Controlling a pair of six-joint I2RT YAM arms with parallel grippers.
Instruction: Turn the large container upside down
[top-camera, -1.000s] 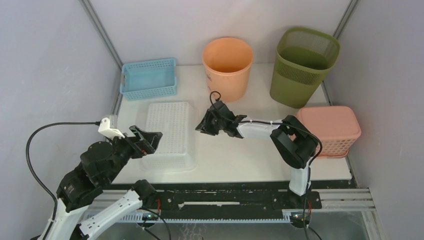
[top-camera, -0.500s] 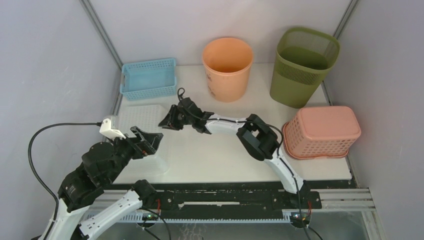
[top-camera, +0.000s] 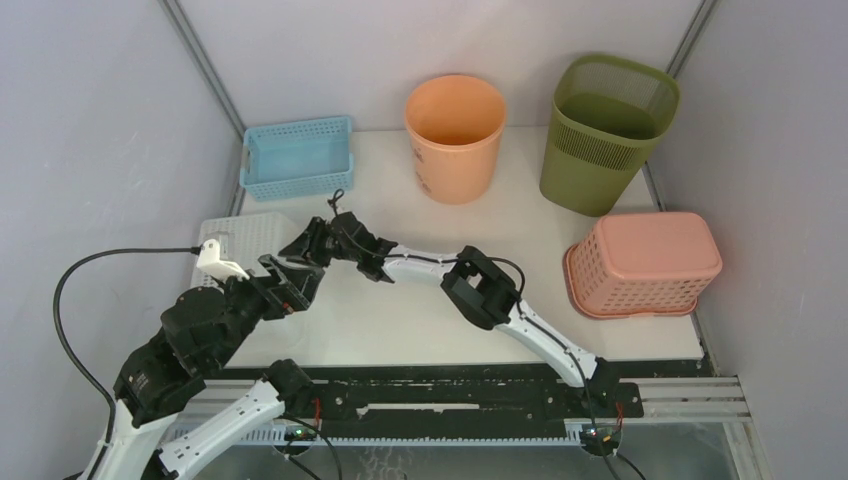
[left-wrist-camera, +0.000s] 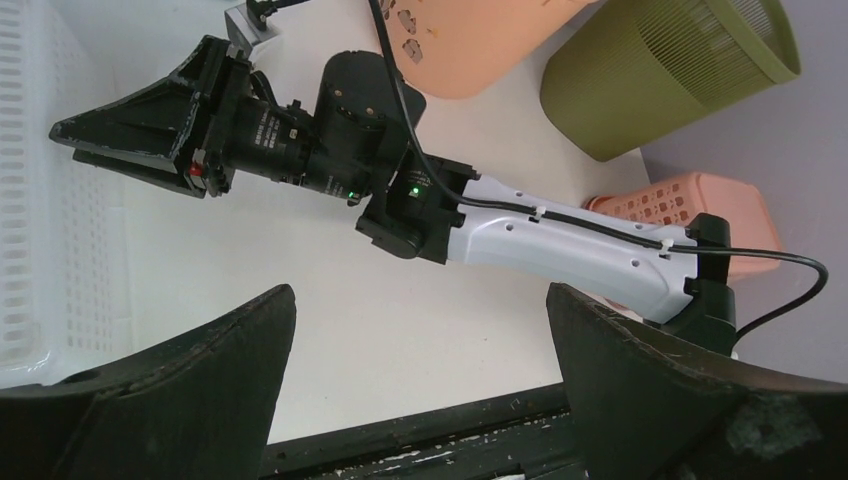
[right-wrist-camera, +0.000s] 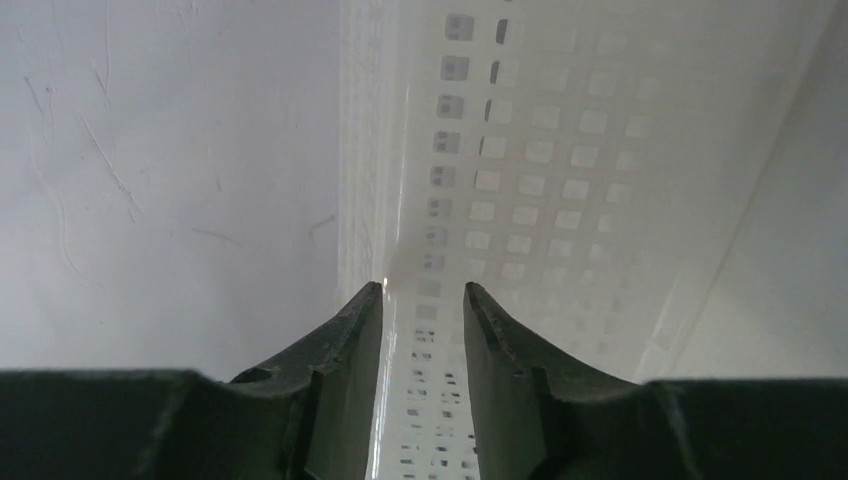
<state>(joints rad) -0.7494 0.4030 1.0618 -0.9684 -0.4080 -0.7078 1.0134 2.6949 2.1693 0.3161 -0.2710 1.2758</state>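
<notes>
1. The white lattice basket (top-camera: 245, 232) is seen at the left edge of the white surface (top-camera: 420, 310), just in front of the blue basket (top-camera: 297, 157). Its long axis is laid from near to far, along that edge. Its near part is hidden by the left arm in the top view, and which face is turned up cannot be told.
2. The right gripper (top-camera: 300, 245) is stretched across the surface, and its fingers are drawn narrow against a perforated wall of the white basket, as shown by the right wrist camera.
3. The left gripper (left-wrist-camera: 417, 295) is held above the surface beside the basket with its fingers spread wide and nothing between them.
4. The blue basket is set open side up at the far left corner, and its bare floor is shown.
5. The orange bucket (top-camera: 455, 135) and the green mesh bin (top-camera: 605, 130) are stood upright along the far edge, mouths up.
6. The pink basket (top-camera: 645, 262) is placed bottom up at the right edge, well apart from the white one.
7. The surface is enclosed by plain grey walls (top-camera: 100, 120), and a black rail (top-camera: 450, 400) is mounted along its near edge.
</notes>
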